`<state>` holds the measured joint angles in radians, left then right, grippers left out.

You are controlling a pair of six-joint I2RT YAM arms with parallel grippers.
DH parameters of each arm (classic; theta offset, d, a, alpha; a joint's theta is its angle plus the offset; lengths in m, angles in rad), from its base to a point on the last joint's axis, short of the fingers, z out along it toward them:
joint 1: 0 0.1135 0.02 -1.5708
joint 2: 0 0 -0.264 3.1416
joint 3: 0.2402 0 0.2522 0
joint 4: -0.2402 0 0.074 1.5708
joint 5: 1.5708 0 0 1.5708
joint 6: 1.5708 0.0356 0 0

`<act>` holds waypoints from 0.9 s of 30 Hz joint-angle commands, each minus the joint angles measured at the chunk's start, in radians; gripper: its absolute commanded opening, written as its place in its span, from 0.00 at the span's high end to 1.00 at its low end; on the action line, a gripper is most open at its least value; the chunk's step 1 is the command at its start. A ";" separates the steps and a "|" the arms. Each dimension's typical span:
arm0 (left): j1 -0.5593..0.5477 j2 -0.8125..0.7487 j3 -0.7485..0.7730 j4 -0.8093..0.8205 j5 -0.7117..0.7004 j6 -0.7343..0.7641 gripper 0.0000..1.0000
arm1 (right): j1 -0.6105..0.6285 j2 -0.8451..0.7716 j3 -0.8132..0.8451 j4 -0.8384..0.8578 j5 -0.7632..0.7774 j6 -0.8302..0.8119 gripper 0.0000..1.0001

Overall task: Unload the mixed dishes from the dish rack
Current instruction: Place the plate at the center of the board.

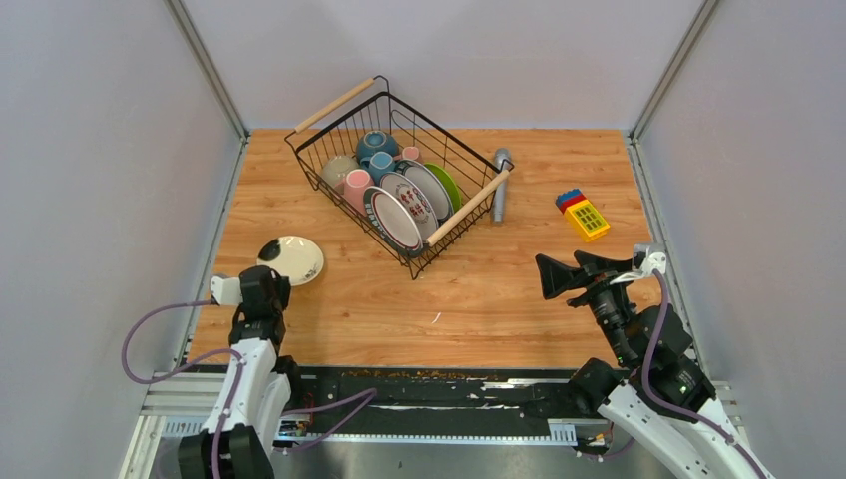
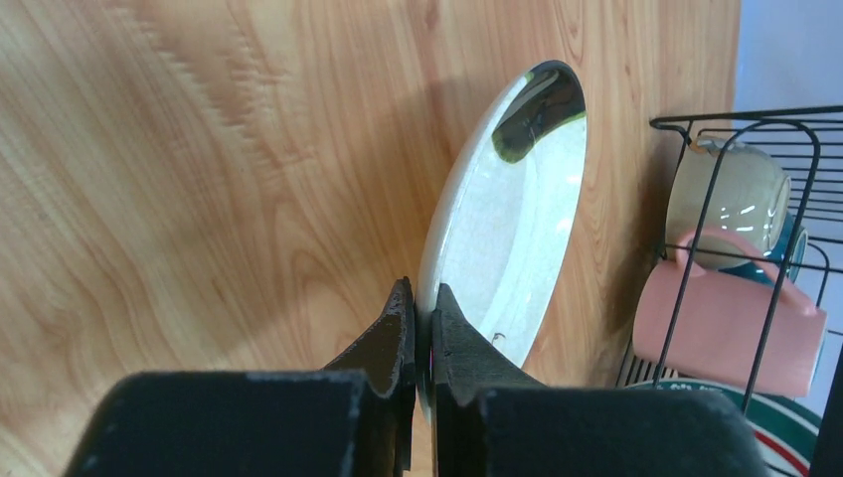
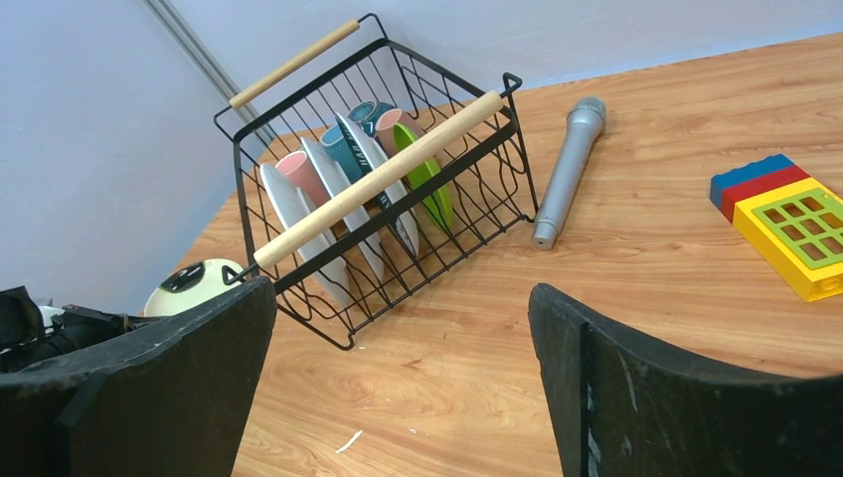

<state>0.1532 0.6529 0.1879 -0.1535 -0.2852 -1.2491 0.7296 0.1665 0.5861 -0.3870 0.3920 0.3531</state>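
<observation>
The black wire dish rack (image 1: 469, 207) with two wooden handles stands at the table's far middle. It holds white plates with patterned rims (image 1: 394, 220), a lime-green plate (image 1: 446, 185), a pink mug (image 1: 357, 188), a teal bowl (image 1: 377, 145) and a beige bowl (image 1: 337, 170). My left gripper (image 1: 269, 251) is shut on the rim of a cream plate (image 1: 294, 261) at the table's left, outside the rack; the left wrist view shows both fingers pinching that plate (image 2: 507, 219). My right gripper (image 1: 559, 271) is open and empty at the right, well short of the rack (image 3: 378, 179).
A grey cylinder (image 1: 501, 185) lies just right of the rack. A yellow-red-blue toy block (image 1: 584, 215) sits at the far right. Grey walls close in the table on the left, right and back. The pink mug (image 2: 726, 323) and beige bowl (image 2: 726, 204) show behind the rack wires.
</observation>
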 commanded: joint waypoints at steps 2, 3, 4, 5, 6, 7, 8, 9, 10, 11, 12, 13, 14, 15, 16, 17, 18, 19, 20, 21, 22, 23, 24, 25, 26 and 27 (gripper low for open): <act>0.060 0.119 0.019 0.243 0.029 -0.022 0.91 | -0.002 0.013 -0.001 0.004 -0.002 -0.020 0.00; 0.072 0.150 0.022 0.261 0.041 -0.014 0.88 | -0.003 0.015 0.000 0.004 -0.002 -0.021 0.00; 0.077 0.166 0.027 0.269 0.047 -0.008 0.85 | -0.003 0.018 0.001 0.004 -0.005 -0.021 0.00; 0.086 0.194 0.029 0.281 0.060 0.002 0.81 | -0.002 0.021 0.001 0.004 -0.008 -0.022 0.00; 0.091 0.225 0.036 0.286 0.069 0.006 0.73 | -0.003 0.024 0.003 0.005 -0.011 -0.022 0.00; 0.100 0.242 0.039 0.293 0.090 0.016 0.66 | -0.003 0.027 0.004 0.004 -0.014 -0.024 0.00; 0.104 0.269 0.047 0.294 0.100 0.019 0.64 | -0.003 0.032 0.004 0.004 -0.019 -0.027 0.01; 0.111 0.283 0.051 0.295 0.117 0.026 0.59 | -0.002 0.035 0.006 0.005 -0.023 -0.028 0.01; 0.114 0.305 0.056 0.295 0.127 0.028 0.56 | -0.002 0.040 0.007 0.004 -0.025 -0.030 0.01; 0.120 0.314 0.059 0.294 0.146 0.028 0.50 | -0.002 0.043 0.009 0.005 -0.027 -0.031 0.01; 0.122 0.327 0.062 0.293 0.157 0.028 0.46 | -0.003 0.046 0.010 0.004 -0.028 -0.034 0.01; 0.126 0.331 0.064 0.287 0.178 0.029 0.38 | -0.003 0.049 0.012 0.004 -0.031 -0.035 0.01; 0.127 0.333 0.070 0.283 0.185 0.031 0.34 | -0.003 0.051 0.014 0.004 -0.035 -0.037 0.01; 0.127 0.334 0.074 0.265 0.199 0.039 0.27 | -0.002 0.055 0.016 0.004 -0.041 -0.039 0.01; 0.127 0.332 0.085 0.251 0.203 0.043 0.23 | -0.002 0.059 0.019 0.005 -0.048 -0.042 0.01; 0.128 0.330 0.094 0.213 0.210 0.055 0.16 | -0.003 0.064 0.023 0.004 -0.055 -0.044 0.02; 0.128 0.327 0.111 0.176 0.218 0.073 0.13 | -0.003 0.072 0.027 0.001 -0.063 -0.046 0.01; 0.128 0.325 0.121 0.147 0.222 0.083 0.07 | -0.002 0.080 0.033 -0.001 -0.065 -0.048 0.01; 0.128 0.320 0.141 0.122 0.233 0.094 0.04 | -0.002 0.092 0.044 -0.006 -0.066 -0.049 0.01; 0.128 0.317 0.161 0.075 0.239 0.116 0.01 | -0.003 0.104 0.054 -0.010 -0.067 -0.051 0.01; 0.128 0.313 0.171 0.030 0.251 0.141 0.01 | -0.003 0.117 0.067 -0.015 -0.071 -0.054 0.01; 0.128 0.310 0.193 0.009 0.256 0.154 0.00 | -0.002 0.130 0.079 -0.021 -0.077 -0.059 0.00; 0.128 0.302 0.203 -0.036 0.264 0.176 0.00 | -0.002 0.143 0.091 -0.025 -0.082 -0.062 0.00; 0.128 0.298 0.224 -0.057 0.267 0.187 0.00 | -0.003 0.158 0.104 -0.027 -0.088 -0.068 0.00; 0.128 0.288 0.235 -0.107 0.271 0.209 0.00 | -0.004 0.171 0.117 -0.028 -0.094 -0.071 0.00; 0.128 0.283 0.258 -0.131 0.274 0.222 0.00 | -0.003 0.188 0.131 -0.032 -0.099 -0.075 0.00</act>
<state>0.2707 0.9703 0.3660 -0.1265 -0.0399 -1.1236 0.7296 0.3103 0.6376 -0.4198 0.3271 0.3115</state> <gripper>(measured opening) 0.995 0.996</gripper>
